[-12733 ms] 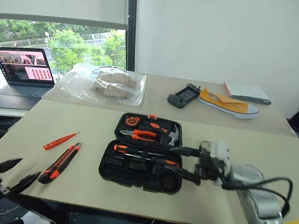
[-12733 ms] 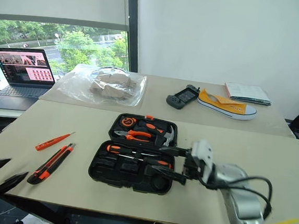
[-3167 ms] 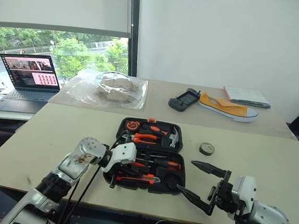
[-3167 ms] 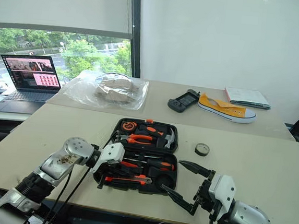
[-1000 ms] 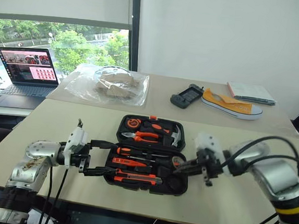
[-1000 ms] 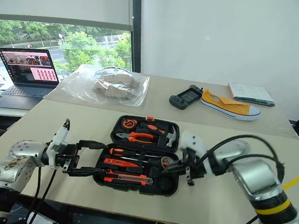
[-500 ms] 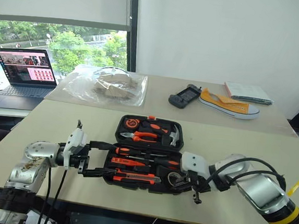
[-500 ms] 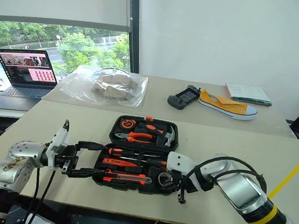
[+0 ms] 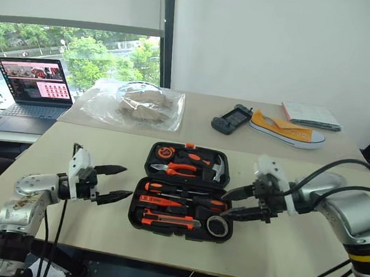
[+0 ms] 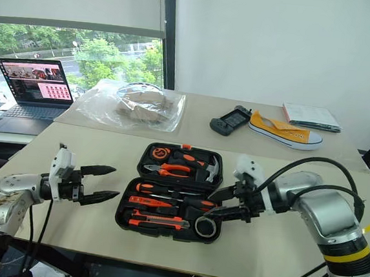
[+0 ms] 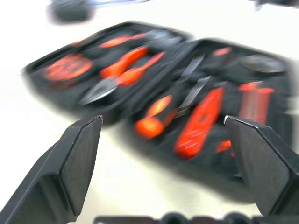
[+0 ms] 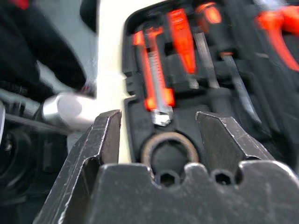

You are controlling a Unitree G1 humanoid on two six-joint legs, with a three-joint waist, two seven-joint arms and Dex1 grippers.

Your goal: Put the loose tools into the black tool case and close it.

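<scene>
The black tool case lies open in the middle of the table. Its front half holds two black-orange screwdrivers, the orange-black utility knife and the dark tape roll in the right front corner. My right gripper hovers open just above that corner, and the tape roll lies in its slot between the fingers, not held. My left gripper stands open and empty to the left of the case, pointing at it.
Orange-handled pliers and a hammer sit in the case's back half. Farther back are a laptop, a plastic bag, a game console, a yellow shoe and a book.
My right gripper has opened and lifted back to the right, leaving the tape roll in the case. The left gripper has drawn away to the left of the case.
</scene>
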